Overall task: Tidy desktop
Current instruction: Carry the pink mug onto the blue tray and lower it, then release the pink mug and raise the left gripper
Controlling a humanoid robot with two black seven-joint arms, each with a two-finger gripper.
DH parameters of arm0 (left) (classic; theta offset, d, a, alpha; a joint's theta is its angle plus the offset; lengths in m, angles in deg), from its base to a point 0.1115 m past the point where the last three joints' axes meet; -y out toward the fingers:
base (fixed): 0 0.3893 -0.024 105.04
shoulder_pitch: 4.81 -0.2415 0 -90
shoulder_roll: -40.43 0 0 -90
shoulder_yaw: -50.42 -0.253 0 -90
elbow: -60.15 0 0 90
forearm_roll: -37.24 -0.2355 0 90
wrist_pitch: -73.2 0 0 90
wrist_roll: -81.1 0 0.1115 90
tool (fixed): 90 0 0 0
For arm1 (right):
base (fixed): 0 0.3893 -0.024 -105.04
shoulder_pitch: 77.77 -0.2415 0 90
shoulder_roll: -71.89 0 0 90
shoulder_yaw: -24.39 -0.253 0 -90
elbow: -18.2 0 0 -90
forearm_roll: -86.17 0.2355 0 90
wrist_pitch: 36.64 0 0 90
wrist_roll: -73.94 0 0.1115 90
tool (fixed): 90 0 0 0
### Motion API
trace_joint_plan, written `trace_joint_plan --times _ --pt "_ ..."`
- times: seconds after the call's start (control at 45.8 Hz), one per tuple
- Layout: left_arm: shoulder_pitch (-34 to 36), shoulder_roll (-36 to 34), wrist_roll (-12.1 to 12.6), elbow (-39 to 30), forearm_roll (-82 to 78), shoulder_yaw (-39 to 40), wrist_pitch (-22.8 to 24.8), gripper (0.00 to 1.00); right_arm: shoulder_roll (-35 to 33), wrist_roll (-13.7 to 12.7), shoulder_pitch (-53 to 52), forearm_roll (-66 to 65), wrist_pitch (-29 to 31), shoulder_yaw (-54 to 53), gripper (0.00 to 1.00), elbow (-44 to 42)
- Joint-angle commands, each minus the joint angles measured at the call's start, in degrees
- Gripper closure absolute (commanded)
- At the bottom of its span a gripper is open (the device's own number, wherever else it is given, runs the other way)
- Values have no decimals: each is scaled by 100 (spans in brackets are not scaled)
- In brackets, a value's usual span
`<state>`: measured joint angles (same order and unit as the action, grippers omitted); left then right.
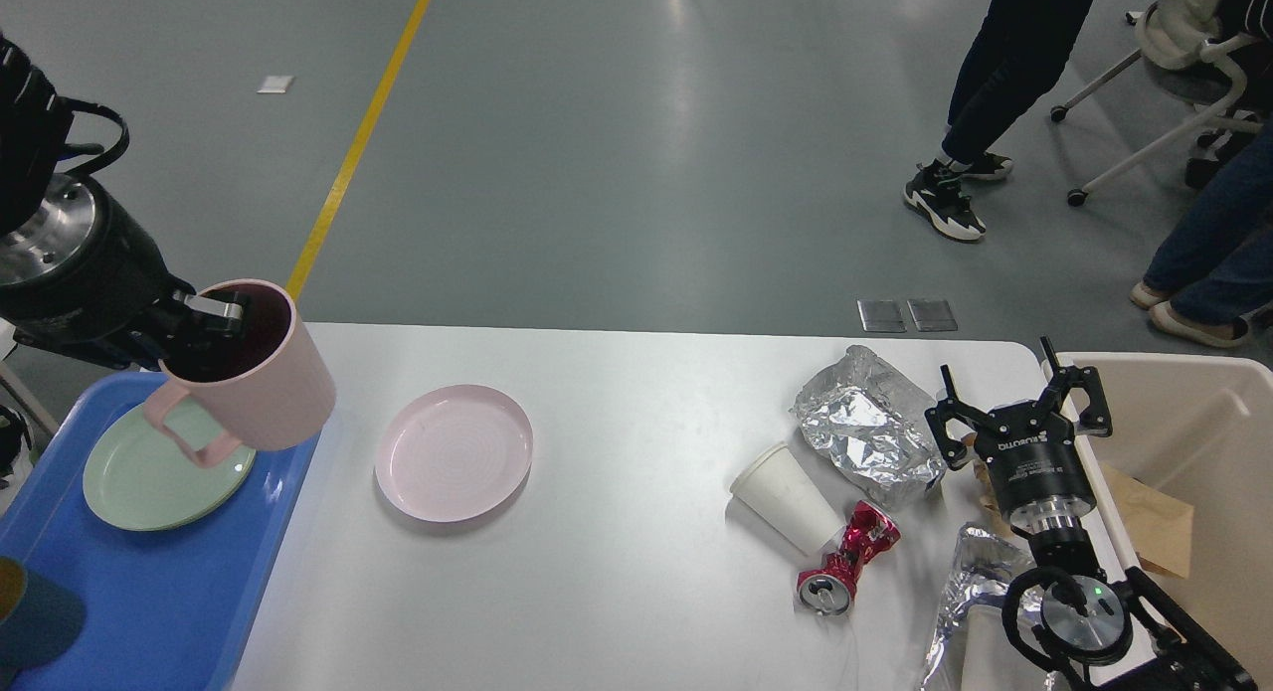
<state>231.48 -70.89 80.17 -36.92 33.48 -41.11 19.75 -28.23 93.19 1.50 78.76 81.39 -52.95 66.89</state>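
Observation:
The white desktop [636, 423] fills the lower view. My left gripper [204, 323] is shut on the rim of a pink mug [264, 383] and holds it in the air over the right edge of the blue tray [149, 592]. A pink plate [454, 452] lies on the desktop just right of the tray. At the right lie a white paper cup [786, 497] on its side, a crushed red can [845, 562] and crumpled foil [865, 428]. My right gripper [1019, 398] is open and empty, beside the foil.
A green plate [129, 477] lies in the blue tray, with a dark teal object [35, 616] at its front left. A beige bin [1193, 472] with brown paper stands at the right edge. More foil [970, 592] lies by my right arm. People's legs and chairs are beyond the table.

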Motion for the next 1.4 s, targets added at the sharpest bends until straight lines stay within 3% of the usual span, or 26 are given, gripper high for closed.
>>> trace_joint_plan --times 0.0,0.109,0.393,0.634,0.808,1.093,1.158,1.311,1.377 --pt "-689 -749 5 101 -650 -129 -595 100 2 0 0 3 0 0 0 0" --pt "-1655 -1549 5 513 -1187 -41 -991 100 2 0 0 -6 0 0 0 0" --pt "-4336 -3079 23 2033 -2330 1425 -1079 100 2 0 0 3 0 0 0 0" --pt "-6823 -3203 66 3124 -2928 3421 -1299 100 2 0 0 -6 0 0 0 0" --pt "-7466 -3080 84 3406 -3007 3668 -1676 100 2 0 0 -6 0 0 0 -8" --pt "-7511 -2974 102 3406 -2946 3738 -1774 100 2 0 0 -6 0 0 0 0" --pt "-7511 -2974 102 3397 -2902 3738 -1774 90 2 0 0 -6 0 0 0 0" --pt "-7493 -3001 66 3362 -2884 3712 -1975 27 2 0 0 3 0 0 0 0" --pt "-7484 -2983 84 3353 -2884 3668 -2107 12 2 0 0 3 0 0 0 0"
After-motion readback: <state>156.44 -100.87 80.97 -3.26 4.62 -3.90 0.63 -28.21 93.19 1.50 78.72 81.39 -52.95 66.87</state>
